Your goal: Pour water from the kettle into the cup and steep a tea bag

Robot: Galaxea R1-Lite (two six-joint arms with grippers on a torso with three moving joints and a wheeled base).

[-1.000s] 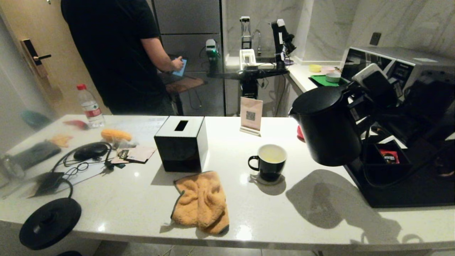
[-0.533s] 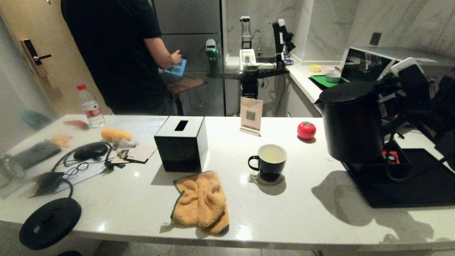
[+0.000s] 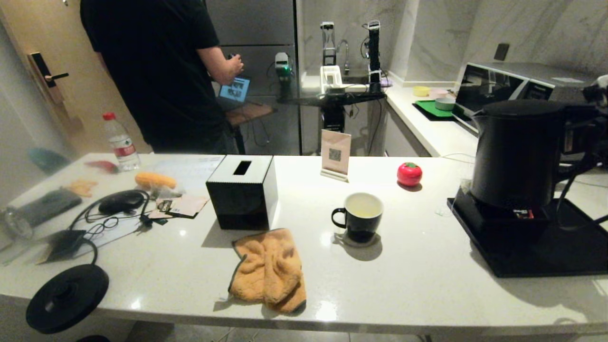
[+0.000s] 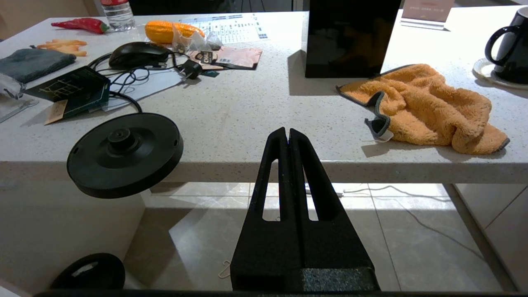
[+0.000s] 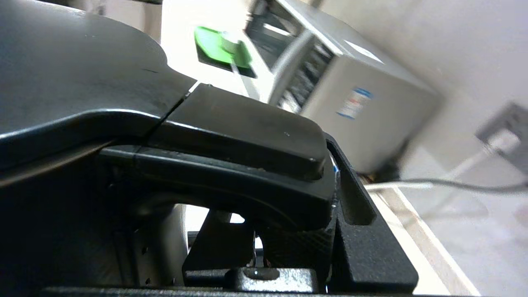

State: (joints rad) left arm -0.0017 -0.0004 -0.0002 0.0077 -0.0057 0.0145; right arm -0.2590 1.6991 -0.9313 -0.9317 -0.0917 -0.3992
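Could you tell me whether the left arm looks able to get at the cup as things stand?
Probably yes: the left gripper, shut and parked higher than the counter top, is free, and only the orange cloth lies between it and the cup.

At the right edge of my head view, the kettle [image 3: 517, 154] hides most of the red sachet [image 3: 522, 214] behind its base. The cup [image 4: 509, 49] is cut off at the upper right of my left wrist view.

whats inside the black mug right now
The cup holds pale yellowish water, partway up its white inside. No tea bag or string shows in it. The near wall hides the bottom of the inside, so something sunk there cannot be ruled out.
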